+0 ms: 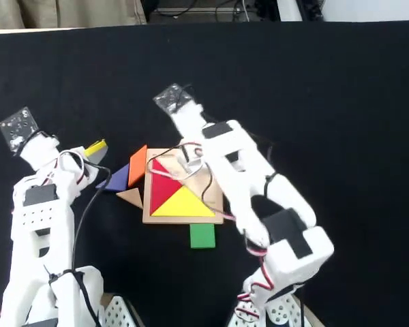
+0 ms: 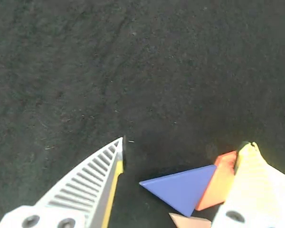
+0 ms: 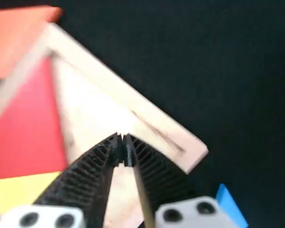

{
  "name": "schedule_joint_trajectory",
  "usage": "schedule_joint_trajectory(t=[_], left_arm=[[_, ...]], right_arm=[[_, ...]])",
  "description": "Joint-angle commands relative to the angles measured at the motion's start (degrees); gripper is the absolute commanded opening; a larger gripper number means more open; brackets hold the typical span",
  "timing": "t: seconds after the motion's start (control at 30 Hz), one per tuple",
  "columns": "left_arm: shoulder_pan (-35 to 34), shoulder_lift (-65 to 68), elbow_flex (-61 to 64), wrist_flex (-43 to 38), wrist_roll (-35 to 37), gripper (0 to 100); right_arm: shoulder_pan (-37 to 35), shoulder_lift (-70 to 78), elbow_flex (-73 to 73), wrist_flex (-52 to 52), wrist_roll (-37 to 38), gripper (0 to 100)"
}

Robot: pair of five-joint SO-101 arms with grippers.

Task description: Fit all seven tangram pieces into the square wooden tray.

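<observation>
The square wooden tray (image 1: 218,197) lies mid-table with a red triangle (image 1: 165,185) and a yellow triangle (image 1: 182,204) inside it. Over its bare floor (image 3: 99,118) hangs my right gripper (image 3: 121,144), shut with nothing in it; it is above the tray's far part (image 1: 189,162). My left gripper (image 2: 185,151) stands open over the black cloth, left of the tray (image 1: 97,159). Just beyond it lie a blue triangle (image 2: 183,186), an orange piece (image 2: 222,178) and a tan triangle (image 2: 191,221). They lie along the tray's left side: orange (image 1: 138,165), blue (image 1: 116,179), tan (image 1: 131,197).
A green square (image 1: 202,235) lies on the cloth just in front of the tray. A light blue piece (image 3: 231,204) lies off the tray's corner (image 3: 192,151). Black cloth covers the whole table, with free room at the back and right.
</observation>
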Motion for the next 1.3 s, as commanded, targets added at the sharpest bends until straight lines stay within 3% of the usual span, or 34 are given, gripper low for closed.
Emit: schedule_joint_trajectory(t=[0.0,0.2,0.37,0.47,0.63,0.83,0.9,1.07,1.27], left_arm=[[2.2,0.2,1.0,-3.9,-0.2,36],[2.2,0.2,2.6,-6.5,-0.2,36],[2.2,0.2,2.6,-6.4,-0.2,36],[2.2,0.2,2.6,-6.4,-0.2,36],[2.2,0.1,2.5,-6.6,-0.2,36],[4.4,0.1,2.1,-6.2,-2.7,36],[6.1,0.1,2.0,-5.6,-6.9,36],[2.9,0.2,-2.5,0.5,-7.5,36],[0.2,1.7,-5.3,6.6,-8.4,36]], right_arm=[[3.3,3.3,-6.0,-0.8,0.4,1.1],[2.8,12.9,-15.4,1.2,0.4,1.1],[-0.4,19.4,-25.7,9.3,8.4,1.1],[-1.5,20.4,-28.5,13.4,9.6,1.1],[0.2,13.8,-28.3,18.1,9.6,1.1],[0.2,0.1,-18.5,15.7,9.6,1.1],[-1.7,-4.4,-14.5,13.1,9.5,1.1],[-8.4,-11.1,-11.5,13.7,9.2,1.2],[-9.8,-10.6,-14.4,15.3,-2.3,1.5]])
